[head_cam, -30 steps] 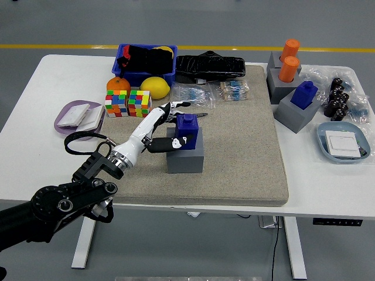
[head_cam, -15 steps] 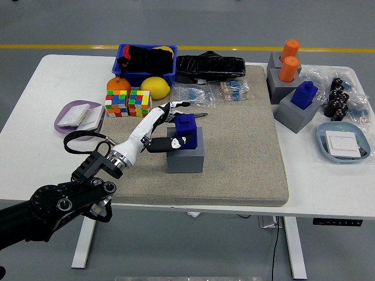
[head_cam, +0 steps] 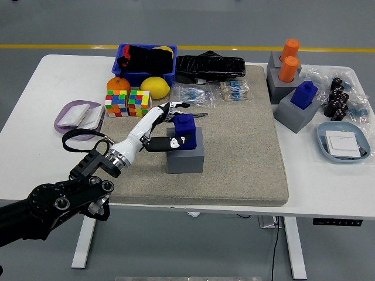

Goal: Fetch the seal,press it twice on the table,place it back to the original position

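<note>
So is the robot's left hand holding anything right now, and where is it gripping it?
Yes: the left hand grips the blue block-shaped seal by its sides, fingers wrapped around its lower body, as it sits on the grey square holder.

The beige felt mat [head_cam: 246, 146] lies bare to the right of the grey block stand [head_cam: 186, 157], and also in front of it toward the near edge; a hand could pass there freely. Left of the stand, the left hand [head_cam: 167, 132] and its white forearm fill the approach. Behind the stand, clear packets of small blue parts [head_cam: 193, 93] lie near, with two colourful puzzle cubes [head_cam: 128, 103] and a yellow lemon [head_cam: 154, 87] crowding the far left. At the mat's right edge, a second grey stand carrying a blue block [head_cam: 297, 108] seems to sit just off the mat.
</note>
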Robot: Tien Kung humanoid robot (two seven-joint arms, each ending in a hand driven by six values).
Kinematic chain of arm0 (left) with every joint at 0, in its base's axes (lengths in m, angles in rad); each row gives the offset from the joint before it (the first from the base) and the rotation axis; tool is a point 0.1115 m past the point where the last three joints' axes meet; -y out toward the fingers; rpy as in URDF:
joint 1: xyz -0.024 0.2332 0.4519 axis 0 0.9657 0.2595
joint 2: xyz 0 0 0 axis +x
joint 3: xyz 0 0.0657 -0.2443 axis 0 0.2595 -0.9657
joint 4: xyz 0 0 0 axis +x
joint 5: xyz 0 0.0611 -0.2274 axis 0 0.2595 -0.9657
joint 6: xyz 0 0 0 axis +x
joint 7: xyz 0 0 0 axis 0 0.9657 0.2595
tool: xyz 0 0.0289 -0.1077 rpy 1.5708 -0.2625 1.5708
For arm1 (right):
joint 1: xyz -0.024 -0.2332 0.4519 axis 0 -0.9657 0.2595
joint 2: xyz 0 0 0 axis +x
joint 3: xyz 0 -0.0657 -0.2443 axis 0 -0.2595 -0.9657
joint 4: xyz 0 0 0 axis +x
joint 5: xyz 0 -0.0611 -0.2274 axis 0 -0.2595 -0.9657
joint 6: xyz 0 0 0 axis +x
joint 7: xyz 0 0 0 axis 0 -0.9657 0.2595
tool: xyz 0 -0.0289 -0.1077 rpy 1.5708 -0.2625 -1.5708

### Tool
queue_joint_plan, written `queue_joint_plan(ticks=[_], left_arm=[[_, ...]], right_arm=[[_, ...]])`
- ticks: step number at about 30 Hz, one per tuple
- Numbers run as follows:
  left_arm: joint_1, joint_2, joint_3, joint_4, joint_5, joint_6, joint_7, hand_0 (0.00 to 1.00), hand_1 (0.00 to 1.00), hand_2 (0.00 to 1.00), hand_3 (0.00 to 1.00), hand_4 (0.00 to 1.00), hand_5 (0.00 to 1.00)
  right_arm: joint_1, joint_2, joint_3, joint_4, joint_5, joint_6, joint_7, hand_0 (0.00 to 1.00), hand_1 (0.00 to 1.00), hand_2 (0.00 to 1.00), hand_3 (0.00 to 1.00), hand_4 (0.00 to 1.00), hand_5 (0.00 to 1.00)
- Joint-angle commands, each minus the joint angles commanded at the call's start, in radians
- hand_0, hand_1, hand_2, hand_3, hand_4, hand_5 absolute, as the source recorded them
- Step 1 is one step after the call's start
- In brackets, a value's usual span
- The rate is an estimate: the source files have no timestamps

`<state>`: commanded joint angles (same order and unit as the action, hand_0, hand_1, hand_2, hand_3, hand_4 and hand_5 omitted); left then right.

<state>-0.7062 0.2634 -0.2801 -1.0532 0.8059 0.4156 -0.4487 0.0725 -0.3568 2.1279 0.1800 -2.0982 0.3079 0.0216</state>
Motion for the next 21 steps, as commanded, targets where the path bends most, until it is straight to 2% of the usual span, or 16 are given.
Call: queue_joint_plan(ticks=[13,21], left_arm=[[-0.015,0.026,-0.002,-0.028,0.035,-0.033,0.036,0.649,0.566,0.573,0.826,0.735,0.002],[-0.017,0.024,0.006,-0.025,0.043,-0.043,0.044,0.649,0.567,0.566,0.823,0.736,0.002]], right_arm=[[-0.001,-0.002,0.003,0.0,0.001,0.001,0.001,0.784,0.683,0.659,0.619,0.795,0.44],[0.0,-0.001,0.001,0.0,0.001,0.002,0.002,0.784,0.683,0.658,0.62,0.795,0.441]])
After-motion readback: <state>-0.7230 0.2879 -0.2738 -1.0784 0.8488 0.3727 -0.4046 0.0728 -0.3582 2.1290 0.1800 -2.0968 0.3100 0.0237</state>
